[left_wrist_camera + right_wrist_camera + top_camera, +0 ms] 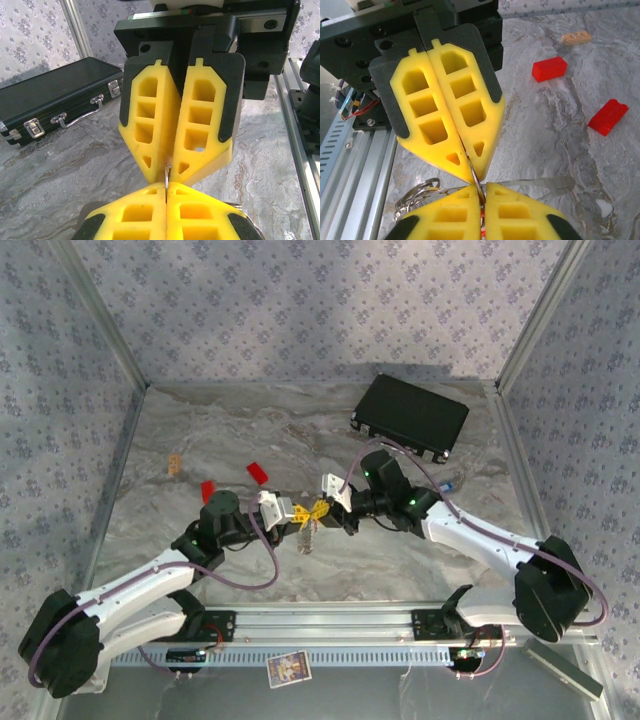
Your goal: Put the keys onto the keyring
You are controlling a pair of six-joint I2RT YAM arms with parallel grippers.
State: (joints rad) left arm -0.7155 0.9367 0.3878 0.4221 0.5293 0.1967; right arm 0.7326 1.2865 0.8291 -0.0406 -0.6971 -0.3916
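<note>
Left pincer (300, 512) and right pincer (325, 508) are meeting tip to tip above the middle of the grey marbled tabletop (200, 440). Each is pressing its yellow foam fingers together and pinching the same thin silvery wire keyring (476, 181), which is standing edge-on between the two pairs of tips. Gripping it at two neighbouring spots is probably serving to steady the wire on one side while the other side works it apart, so that a key can be fed on. Spare silvery loops (417, 196) are dangling just beside the pinch, clear of the table. A red sliver (482, 221) is showing between the right pincer's own fingers and may be the red-orange key head, though too little is showing to tell. A small blue-headed item (452, 483), probably the blue key, is lying on the table close to the right forearm and well apart from the ring. Both arms are reaching inward from their bases, forearms converging and wrists turned so the fingers are facing each other almost level. The black rectangular latched case (410, 415) and the two red plastic bricks (549, 68) are lying aside, apparently taking no part.
</note>
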